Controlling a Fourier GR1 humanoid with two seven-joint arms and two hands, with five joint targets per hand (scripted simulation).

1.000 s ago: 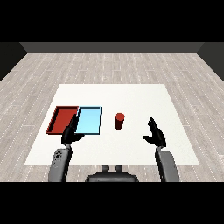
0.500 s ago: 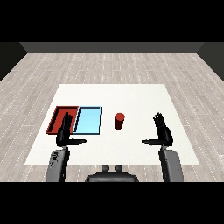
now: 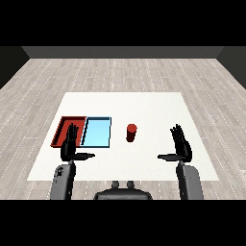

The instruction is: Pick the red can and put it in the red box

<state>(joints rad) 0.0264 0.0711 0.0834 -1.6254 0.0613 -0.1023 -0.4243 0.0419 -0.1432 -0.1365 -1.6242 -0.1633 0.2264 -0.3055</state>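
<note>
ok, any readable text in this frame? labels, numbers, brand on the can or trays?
None.
Can: plain red, no label or print shows.
Red tray: no markings.
Blue tray: no markings.
Table: bare white, no signs.
Left hand and right hand: plain black, nothing written.
</note>
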